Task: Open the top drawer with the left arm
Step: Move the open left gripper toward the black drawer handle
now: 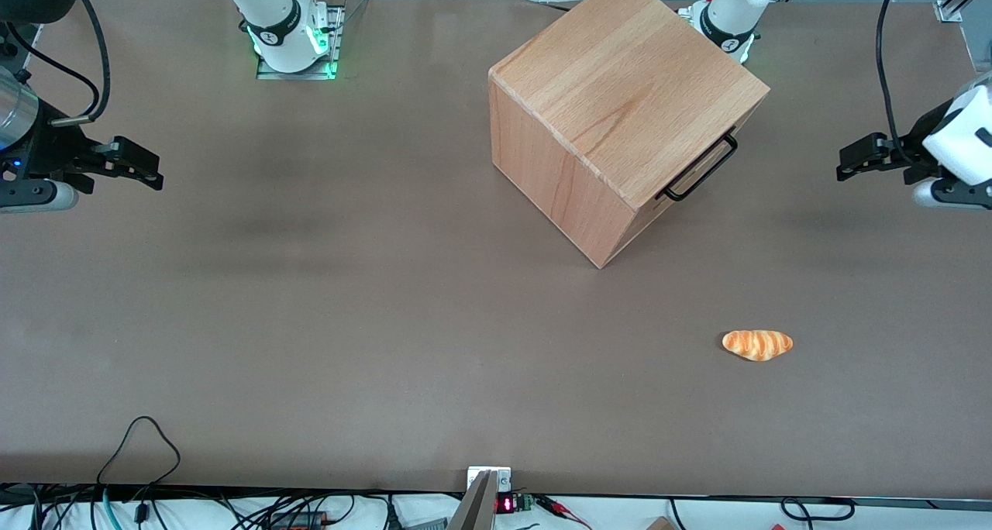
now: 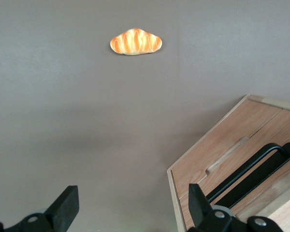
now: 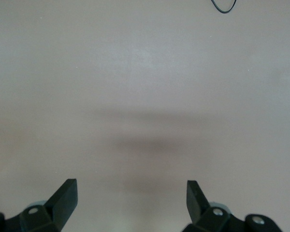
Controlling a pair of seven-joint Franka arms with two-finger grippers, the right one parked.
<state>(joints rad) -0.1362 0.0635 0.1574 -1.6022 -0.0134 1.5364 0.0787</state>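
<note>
The beech cabinet (image 1: pixel 620 80) stands turned on the brown table, its front facing the working arm's end. The top drawer (image 1: pixel 660 207) is closed, flush with the cabinet, and carries a thin black bar handle (image 1: pixel 701 172). In the left wrist view the top drawer (image 2: pixel 280 137) and its handle (image 2: pixel 253 170) show close by. My left arm's gripper (image 1: pixel 846 166) hangs above the table in front of the drawer, a good gap from the handle. The gripper (image 2: pixel 133 198) is open, with only bare table between its dark fingers.
A toy bread roll (image 1: pixel 757 344) lies on the table nearer to the front camera than the cabinet, and it also shows as the roll (image 2: pixel 136 41) in the left wrist view. Cables run along the table's front edge (image 1: pixel 139 437).
</note>
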